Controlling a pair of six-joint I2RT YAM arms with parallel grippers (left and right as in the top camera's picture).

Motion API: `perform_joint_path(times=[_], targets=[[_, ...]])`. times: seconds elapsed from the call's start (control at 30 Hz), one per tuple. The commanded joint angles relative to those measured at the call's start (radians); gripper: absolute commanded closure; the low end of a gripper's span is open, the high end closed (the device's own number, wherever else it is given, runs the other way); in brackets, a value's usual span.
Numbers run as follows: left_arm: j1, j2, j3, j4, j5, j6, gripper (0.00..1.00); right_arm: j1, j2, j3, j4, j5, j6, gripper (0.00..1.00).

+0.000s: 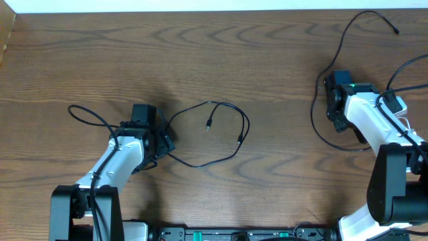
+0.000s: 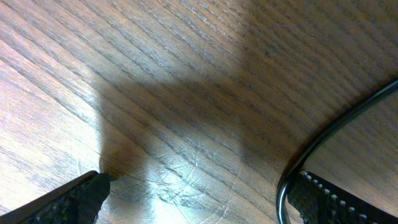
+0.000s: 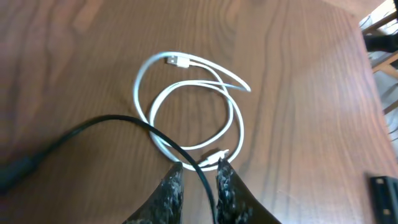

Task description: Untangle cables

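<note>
On the dark brown wood-grain tabletop (image 1: 200,53), one thin black cable with small plug ends (image 1: 215,102) lies near the middle, well apart from the other cords. It forms a loose open loop, arching up and round to the right and then sweeping back along the bottom toward the left arm. Its two little plugs sit inside and at the right edge of that loop, one (image 1: 208,125) pointing down and the other (image 1: 239,139) lower right, neither touching the other. The left gripper (image 1: 162,140) sits at the loop's left end, low over the wood. In the left wrist view this gripper (image 2: 202,183) is spread wide, and the black cord (image 2: 323,143) curves just inside one finger, though no pinch on it is visible. At the far right, a second, longer thin black cable (image 1: 313,114) trails from the top corner down past the right gripper (image 1: 332,100) and bows out to its left. The right wrist view shows a short white cable with a flat metal plug (image 3: 180,61) coiled in two or three overlapping rings. The overhead view hides it beneath the arm. The long black cord (image 3: 124,119) crosses over the white rings and runs into the slim gap of the right gripper (image 3: 200,167). Its jaws stand narrow, but whether they actually clamp the cord cannot be told.
</note>
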Motion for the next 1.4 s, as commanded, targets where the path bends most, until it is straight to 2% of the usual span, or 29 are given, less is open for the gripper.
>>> perform_joint_path(times=[0.0,0.07,0.1,0.13,0.17,0.2,0.3,0.37,0.43,0.47,0.5,0.53,0.73,0.93,1.37], targets=[[0.000,0.034,-0.037,-0.014,-0.010,0.006,0.02,0.000,-0.019,-0.002,0.016,0.011,0.029,0.99],[0.000,0.034,-0.037,-0.014,-0.010,0.006,0.02,0.003,-0.019,-0.002,0.035,0.010,-0.006,0.98],[0.000,0.034,-0.037,-0.014,-0.010,0.006,0.02,0.006,-0.019,-0.002,0.051,0.010,-0.040,0.93],[0.000,0.034,-0.037,-0.014,-0.010,0.006,0.02,0.012,-0.019,-0.002,0.076,0.009,-0.084,0.83],[0.000,0.034,-0.037,-0.014,-0.010,0.006,0.02,0.017,-0.019,-0.002,0.101,0.006,-0.130,0.67],[0.000,0.034,-0.037,-0.014,-0.010,0.006,0.02,0.026,-0.019,-0.002,0.139,-0.008,-0.197,0.57],[0.000,0.034,-0.037,-0.014,-0.010,0.006,0.02,0.050,-0.019,-0.002,0.293,-0.154,-0.488,0.52],[0.000,0.034,-0.037,-0.014,-0.010,0.006,0.02,0.060,-0.018,-0.002,0.389,-0.318,-0.683,0.50],[0.000,0.034,-0.037,-0.014,-0.010,0.006,0.02,0.066,-0.018,-0.002,0.451,-0.493,-0.815,0.40],[0.000,0.034,-0.037,-0.014,-0.010,0.006,0.02,0.068,-0.018,-0.002,0.464,-0.544,-0.841,0.29],[0.000,0.034,-0.037,-0.014,-0.010,0.006,0.02,0.068,-0.018,-0.002,0.472,-0.587,-0.854,0.10],[0.000,0.034,-0.037,-0.014,-0.010,0.006,0.02,0.068,-0.018,-0.002,0.476,-0.608,-0.853,0.01],[0.000,0.034,-0.037,-0.014,-0.010,0.006,0.02,0.068,-0.016,-0.003,0.489,-0.613,-0.858,0.01],[0.000,0.034,-0.037,-0.014,-0.010,0.006,0.02,0.068,0.026,-0.004,0.539,-0.699,-0.943,0.01],[0.000,0.034,-0.037,-0.014,-0.010,0.006,0.02,0.068,0.158,-0.004,0.614,-0.721,-0.946,0.01]])
